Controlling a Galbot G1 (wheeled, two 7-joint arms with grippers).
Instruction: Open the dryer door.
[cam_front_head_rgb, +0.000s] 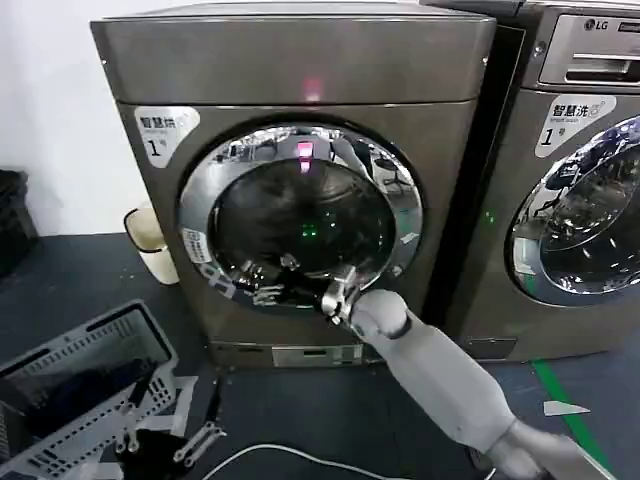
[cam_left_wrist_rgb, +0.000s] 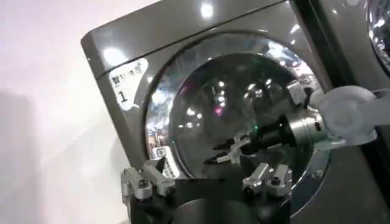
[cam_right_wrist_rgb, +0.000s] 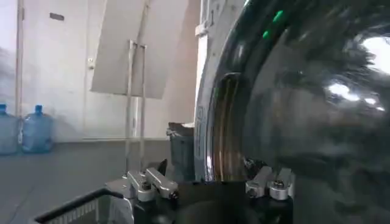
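Observation:
The dryer door (cam_front_head_rgb: 300, 215) is a round porthole with a wide chrome ring and dark glass, lying flush in the front of the bronze-grey machine. My right gripper (cam_front_head_rgb: 258, 284) reaches in from the lower right and is open against the lower left part of the ring. In the right wrist view the chrome ring (cam_right_wrist_rgb: 214, 128) runs between the open gripper's (cam_right_wrist_rgb: 209, 182) fingers, with the dark glass (cam_right_wrist_rgb: 311, 103) to one side. My left gripper (cam_front_head_rgb: 165, 440) hangs low over the floor, open, away from the door. The left wrist view shows the door (cam_left_wrist_rgb: 237, 115) and the right gripper (cam_left_wrist_rgb: 222, 153) in front of it.
An LG-marked machine (cam_front_head_rgb: 585, 150) stands close on the right. A cream bin (cam_front_head_rgb: 150, 240) sits beside the dryer's left side. A grey laundry basket (cam_front_head_rgb: 70, 385) lies on the floor at front left. Green tape (cam_front_head_rgb: 558, 400) marks the floor at right.

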